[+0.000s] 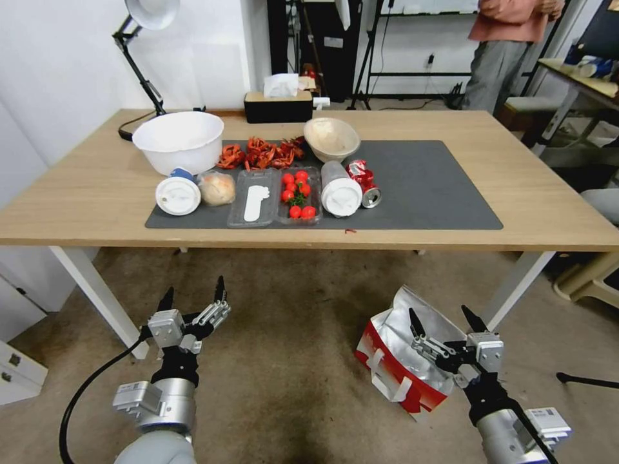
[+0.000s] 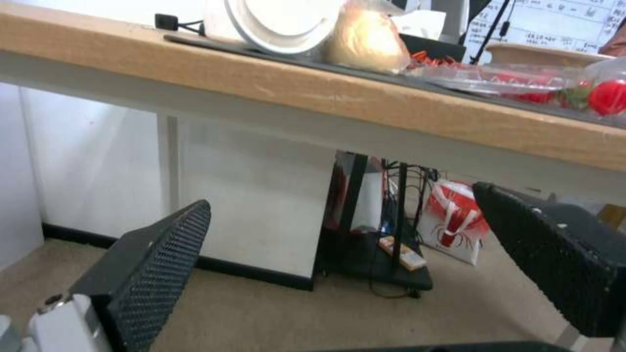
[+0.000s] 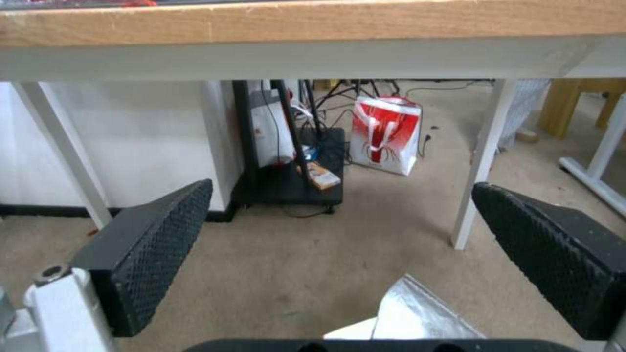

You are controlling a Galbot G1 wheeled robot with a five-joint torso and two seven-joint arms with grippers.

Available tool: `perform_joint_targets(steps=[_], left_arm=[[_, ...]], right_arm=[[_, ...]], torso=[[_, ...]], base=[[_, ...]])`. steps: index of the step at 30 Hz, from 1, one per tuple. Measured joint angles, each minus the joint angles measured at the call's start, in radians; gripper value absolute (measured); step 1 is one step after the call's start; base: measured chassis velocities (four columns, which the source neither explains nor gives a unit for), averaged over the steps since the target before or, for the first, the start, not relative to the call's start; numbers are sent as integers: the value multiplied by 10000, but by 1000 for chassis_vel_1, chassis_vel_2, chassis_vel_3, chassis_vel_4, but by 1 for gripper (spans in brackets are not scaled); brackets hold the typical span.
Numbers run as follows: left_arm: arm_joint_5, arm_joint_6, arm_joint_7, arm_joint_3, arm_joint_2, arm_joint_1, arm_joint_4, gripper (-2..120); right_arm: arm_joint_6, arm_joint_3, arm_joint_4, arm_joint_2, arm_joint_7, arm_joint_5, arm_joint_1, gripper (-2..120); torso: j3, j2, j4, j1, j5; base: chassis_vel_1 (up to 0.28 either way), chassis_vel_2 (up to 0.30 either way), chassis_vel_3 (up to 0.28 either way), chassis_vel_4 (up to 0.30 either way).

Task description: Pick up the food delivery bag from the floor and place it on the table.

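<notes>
My right gripper (image 1: 448,321) hangs with jaws spread just above the food delivery bag (image 1: 400,361), which stands open on the floor (image 1: 290,361) beside a leg of the table (image 1: 529,193). My left gripper (image 1: 193,298) hovers spread and empty over bare floor.

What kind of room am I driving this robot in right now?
Probably an office or lab corner staged as a dining spot. The light-wood table carries a grey mat laid with food, a desk lamp stands at its back edge, and stands with cables sit behind. The food delivery bag stands on the carpeted floor.
</notes>
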Motion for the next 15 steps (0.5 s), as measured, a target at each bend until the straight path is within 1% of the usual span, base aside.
perform_joint_targets(steps=[7,12,14,15], left_arm=[[44,-5,-5,-12,3,15,-3,100],[42,-5,-4,-1,14,-23,7,100],[31,-5,-4,0,41,-66,31,100],[31,-5,-4,0,41,-66,31,100]], right_arm=[[1,-17,-28,17,-14,-14,19,100],[1,-17,-41,26,-27,-20,34,100],[2,-4,-43,26,-37,-21,38,100],[2,-4,-43,26,-37,-21,38,100]], torso=[[-210,-359,0,-151,1],[-284,-491,0,-204,0],[-377,-634,-1,-254,0],[-377,-634,-1,-254,0]], base=[[0,0,0,0],[0,0,0,0],[0,0,0,0],[0,0,0,0]])
